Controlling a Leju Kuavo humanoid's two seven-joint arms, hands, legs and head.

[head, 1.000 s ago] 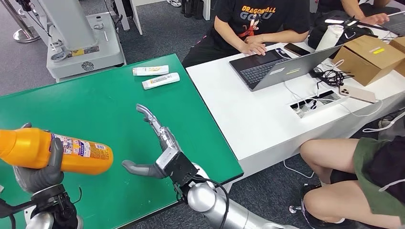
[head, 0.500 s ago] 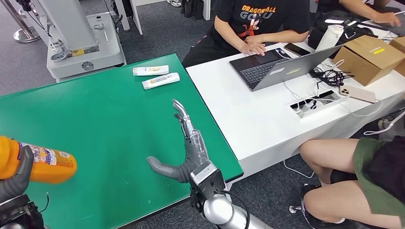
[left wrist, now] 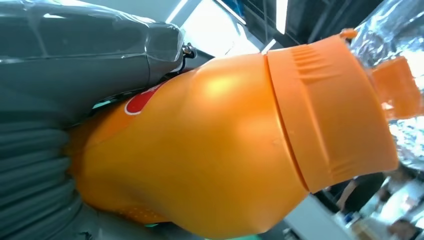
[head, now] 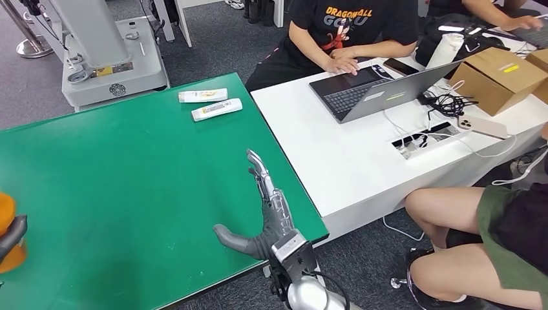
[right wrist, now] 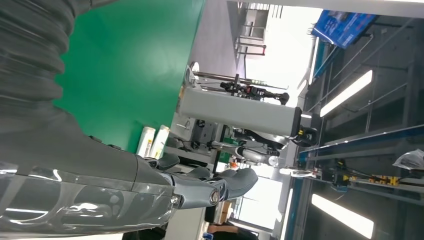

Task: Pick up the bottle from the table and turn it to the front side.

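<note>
From the head view, the green table (head: 129, 168) lay broad and matte, its surface smooth with a thin pale edge, and everything else sat around it. At its near left edge only a sliver of the orange bottle (head: 8, 227) showed, glossy plastic crossed by a dark finger of the left hand (head: 11, 231), which gripped it above the table's near left corner. Over the table's near right corner the right hand (head: 262, 216) stood with its slim, jointed metal fingers stretched straight and spread from the thick grey thumb, holding nothing. Near the table's far edge two small white tubes (head: 210, 103) lay side by side, flat and oblong. Just beyond the table's right edge ran a white desk (head: 336, 161), bearing an open grey laptop (head: 375, 87), a tangle of black cables and brown cardboard boxes (head: 501, 74), with a person in a black shirt (head: 352, 29) seated behind it. Past the table's far left corner stood a grey machine base (head: 113, 61). In the left wrist view, the bottle (left wrist: 210, 150) was rounded and shiny, swelling at the shoulder, capped by a ribbed orange flip-top lid (left wrist: 330, 110), and the left hand's (left wrist: 65, 115) smooth grey thumb and ribbed cover pressed against its body. In the right wrist view, the right hand (right wrist: 100, 185) reached out with fingers (right wrist: 235, 182) extended and apart, glossy grey shells and a ribbed cover, over the green table (right wrist: 130, 65), the tubes (right wrist: 152, 142) lying at its far edge.
</note>
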